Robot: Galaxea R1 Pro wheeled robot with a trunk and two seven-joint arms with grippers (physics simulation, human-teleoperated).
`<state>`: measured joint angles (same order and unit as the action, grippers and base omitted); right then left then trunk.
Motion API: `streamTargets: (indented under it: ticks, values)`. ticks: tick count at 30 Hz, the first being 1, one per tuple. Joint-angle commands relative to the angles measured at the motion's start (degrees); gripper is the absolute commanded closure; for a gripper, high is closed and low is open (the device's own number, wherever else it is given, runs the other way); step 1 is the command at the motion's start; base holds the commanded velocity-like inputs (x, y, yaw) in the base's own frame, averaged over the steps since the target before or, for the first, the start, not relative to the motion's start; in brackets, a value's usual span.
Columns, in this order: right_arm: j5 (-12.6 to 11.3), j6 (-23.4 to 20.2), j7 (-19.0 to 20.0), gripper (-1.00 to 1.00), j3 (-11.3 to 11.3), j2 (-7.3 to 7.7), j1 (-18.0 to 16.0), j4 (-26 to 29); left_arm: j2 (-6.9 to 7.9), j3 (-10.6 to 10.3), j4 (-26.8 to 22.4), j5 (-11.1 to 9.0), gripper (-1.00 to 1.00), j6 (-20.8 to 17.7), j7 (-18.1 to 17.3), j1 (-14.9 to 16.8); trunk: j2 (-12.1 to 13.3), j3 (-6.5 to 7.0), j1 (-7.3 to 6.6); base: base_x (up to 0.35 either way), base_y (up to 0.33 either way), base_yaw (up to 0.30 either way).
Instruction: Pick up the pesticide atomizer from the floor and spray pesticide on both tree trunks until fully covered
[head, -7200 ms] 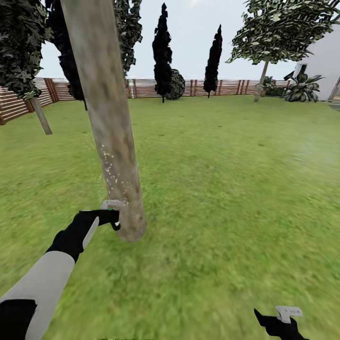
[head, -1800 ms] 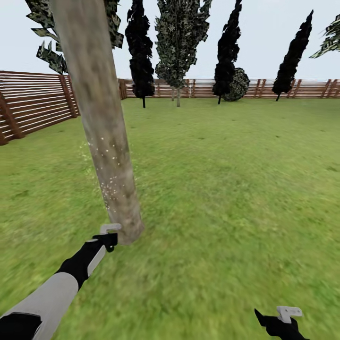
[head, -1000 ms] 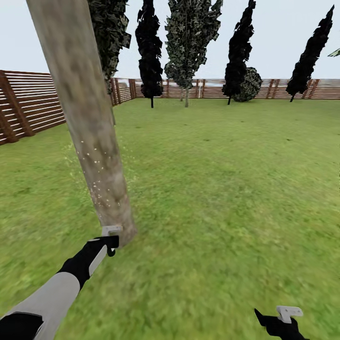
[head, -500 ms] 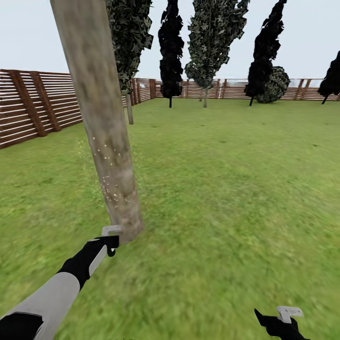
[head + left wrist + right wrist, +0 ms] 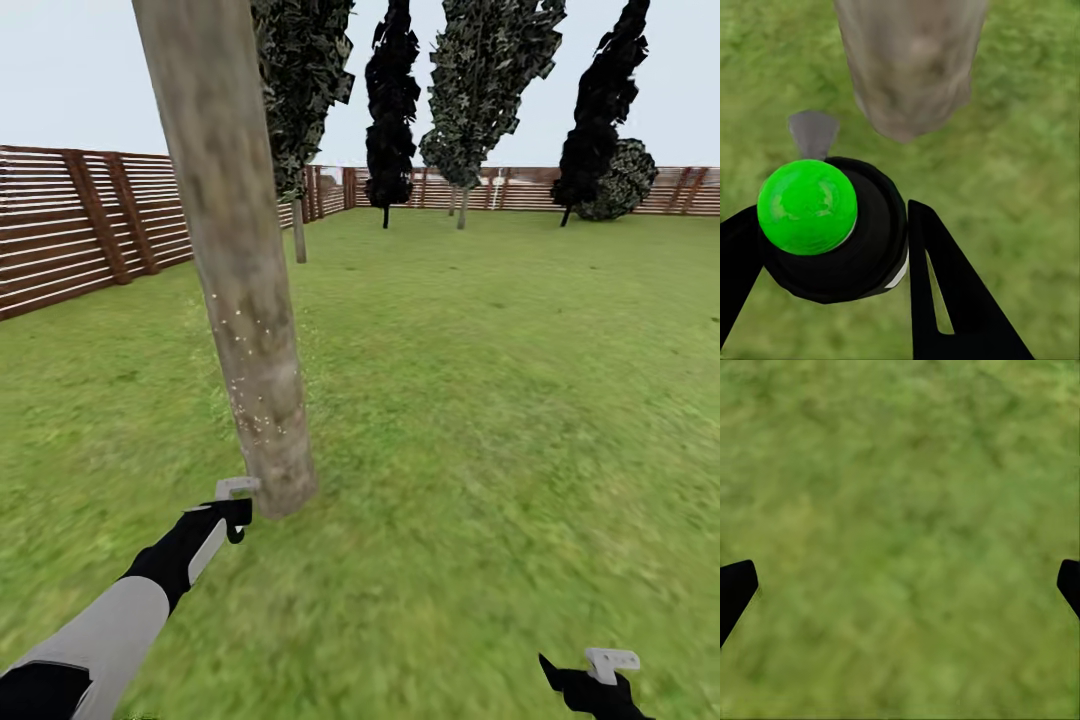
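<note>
Green lawn (image 5: 480,400) is stretching back to a brown slatted fence (image 5: 90,225), with dark slim trees standing along the far side. Close in, a thick mottled trunk (image 5: 235,270) is leaning up out of the grass, its lower part flecked with pale specks that are probably spray droplets, though the render is too coarse to be sure. The left gripper (image 5: 234,505) is reaching toward the trunk's base and is pinching the atomizer (image 5: 832,229), a dark round bottle whose cap is rendering bright green in the left wrist view; one black finger (image 5: 945,292) is pressing against its side and the other is edging in opposite. The bottle is sitting upright in the grip, its grey nozzle (image 5: 813,133) pointing at the trunk, which is lying just ahead of the jaws and near them but not touching. So the left arm is the one placed for spraying, and the coming stroke is likely depending on keeping that nozzle aimed along the trunk's long, leaning axis. The right gripper (image 5: 600,672) is hanging low over bare grass, well apart from the trunk, its fingertips (image 5: 736,585) spread wide and holding nothing.
</note>
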<state>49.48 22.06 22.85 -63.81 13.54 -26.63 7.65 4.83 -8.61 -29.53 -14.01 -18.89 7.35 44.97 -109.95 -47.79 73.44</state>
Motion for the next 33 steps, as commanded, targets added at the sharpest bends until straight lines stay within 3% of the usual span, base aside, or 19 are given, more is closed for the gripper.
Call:
streamTargets:
  ticks: [1, 6, 23, 33]
  values:
    - [0.00, 0.00, 0.00, -1.00, 0.00, 0.00, 0.00, 0.00, 0.00, -0.01, 0.00, 0.04, 1.00, 0.00, 0.03, 0.01, 0.00, 0.00, 0.00, 0.164, -0.159, 0.276]
    - [0.00, 0.00, 0.00, -1.00, 0.00, 0.00, 0.00, 0.00, 0.00, -0.01, 0.00, 0.04, 1.00, 0.00, 0.03, -0.01, 0.00, 0.00, 0.00, 0.164, -0.210, 0.191]
    - [0.00, 0.00, 0.00, -1.00, 0.00, -0.01, 0.00, -0.01, 0.00, 0.03, 0.08, -0.02, 1.00, 0.00, 0.03, -0.03, 0.00, 0.00, 0.00, 0.070, -0.259, 0.005]
    - [0.00, 0.00, 0.00, -1.00, 0.02, -0.05, 0.00, -0.01, -0.09, 0.01, 0.08, -0.04, 1.00, 0.00, 0.03, -0.05, 0.00, 0.00, 0.00, 0.000, -0.272, 0.249]
